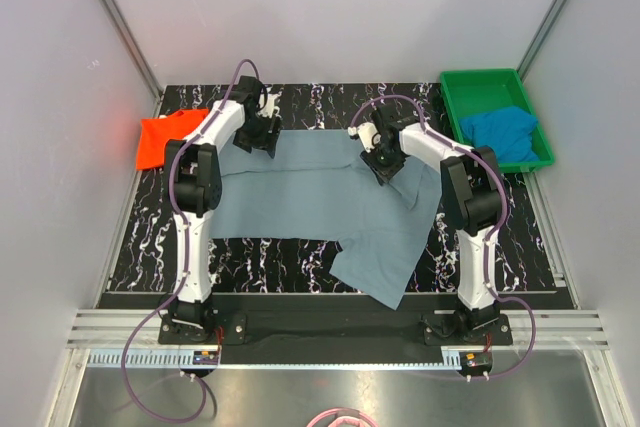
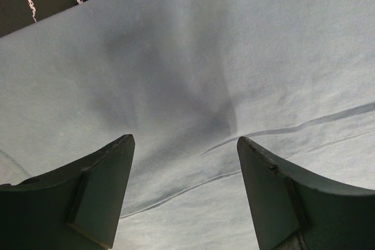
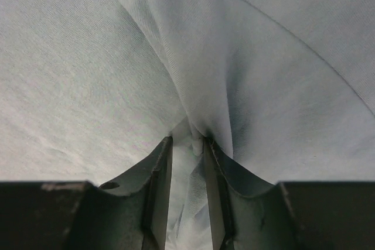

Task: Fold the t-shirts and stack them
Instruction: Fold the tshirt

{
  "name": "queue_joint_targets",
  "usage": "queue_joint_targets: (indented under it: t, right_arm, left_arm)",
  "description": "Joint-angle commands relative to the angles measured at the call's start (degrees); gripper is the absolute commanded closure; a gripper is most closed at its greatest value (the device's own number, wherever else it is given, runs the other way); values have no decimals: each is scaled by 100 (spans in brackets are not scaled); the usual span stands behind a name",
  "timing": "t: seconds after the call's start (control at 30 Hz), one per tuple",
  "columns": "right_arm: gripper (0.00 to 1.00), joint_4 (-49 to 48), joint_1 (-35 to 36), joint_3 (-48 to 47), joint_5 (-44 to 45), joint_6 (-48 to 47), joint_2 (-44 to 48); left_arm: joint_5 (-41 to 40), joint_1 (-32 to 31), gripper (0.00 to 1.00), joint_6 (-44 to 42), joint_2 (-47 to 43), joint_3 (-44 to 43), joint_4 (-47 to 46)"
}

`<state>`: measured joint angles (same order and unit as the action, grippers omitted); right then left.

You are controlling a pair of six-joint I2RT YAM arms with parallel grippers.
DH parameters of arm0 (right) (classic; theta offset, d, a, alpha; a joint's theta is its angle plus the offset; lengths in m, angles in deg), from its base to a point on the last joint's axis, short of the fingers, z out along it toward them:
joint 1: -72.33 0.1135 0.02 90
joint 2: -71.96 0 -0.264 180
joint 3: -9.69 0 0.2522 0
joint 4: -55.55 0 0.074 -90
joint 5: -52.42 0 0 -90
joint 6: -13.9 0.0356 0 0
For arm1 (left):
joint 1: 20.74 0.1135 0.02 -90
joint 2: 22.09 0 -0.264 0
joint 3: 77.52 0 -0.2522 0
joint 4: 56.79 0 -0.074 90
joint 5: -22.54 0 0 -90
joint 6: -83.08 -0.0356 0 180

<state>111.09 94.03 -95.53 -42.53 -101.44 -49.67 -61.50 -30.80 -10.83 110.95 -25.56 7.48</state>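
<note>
The large grey-blue t-shirt (image 1: 310, 202) lies spread across the black marbled table, one part hanging toward the near edge. My left gripper (image 1: 262, 137) is open over its far left edge; in the left wrist view the cloth (image 2: 193, 74) lies flat between the spread fingers (image 2: 99, 185). My right gripper (image 1: 385, 169) is closing on a fold of the same shirt (image 3: 234, 74) near its far right edge. The orange-red t-shirt (image 1: 165, 137) lies at the far left. The bright blue t-shirt (image 1: 505, 132) sits in the green tray (image 1: 478, 82).
The green tray stands at the far right corner of the table. White walls with metal rails close in both sides. Bare marbled tabletop (image 1: 260, 262) shows near the front left.
</note>
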Motion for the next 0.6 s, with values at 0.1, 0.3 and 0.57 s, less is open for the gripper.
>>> queue_joint_targets:
  t: [0.1, 0.3, 0.57]
  right_arm:
    - [74, 23, 19, 14, 223, -111, 25]
    - [81, -30, 28, -126, 293, -102, -19]
    - [98, 163, 19, -398, 276, 3, 165]
  left_arm:
    - [-51, 31, 23, 91, -137, -182, -93]
    - [-68, 31, 23, 91, -146, -165, -93]
    - [-86, 40, 23, 74, -146, -174, -111]
